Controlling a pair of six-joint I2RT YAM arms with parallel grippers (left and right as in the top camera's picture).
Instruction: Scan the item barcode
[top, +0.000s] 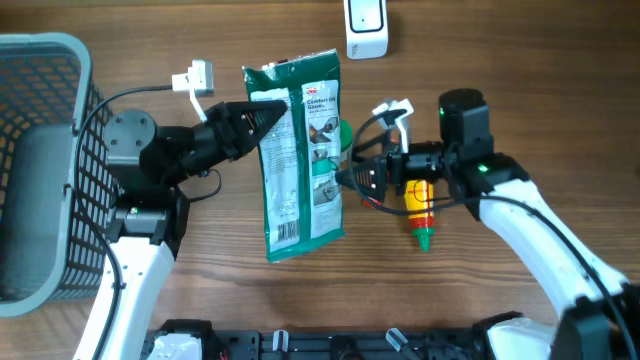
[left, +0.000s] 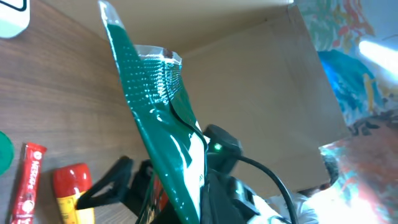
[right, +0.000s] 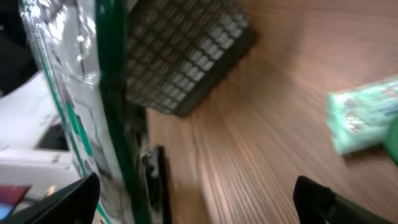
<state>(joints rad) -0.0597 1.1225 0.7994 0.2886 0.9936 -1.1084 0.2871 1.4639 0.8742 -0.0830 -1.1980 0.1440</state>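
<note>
Over the table (top: 500, 60), green pouch (top: 300, 170), left edge in left fingers (top: 264, 116)

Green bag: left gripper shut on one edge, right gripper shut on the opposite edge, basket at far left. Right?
Not quite. The right gripper is open, not shut: the right wrist view shows its fingers spread wide beside the green bag. The rest holds: the left gripper is shut on the bag's edge, and the basket is at far left.
</note>
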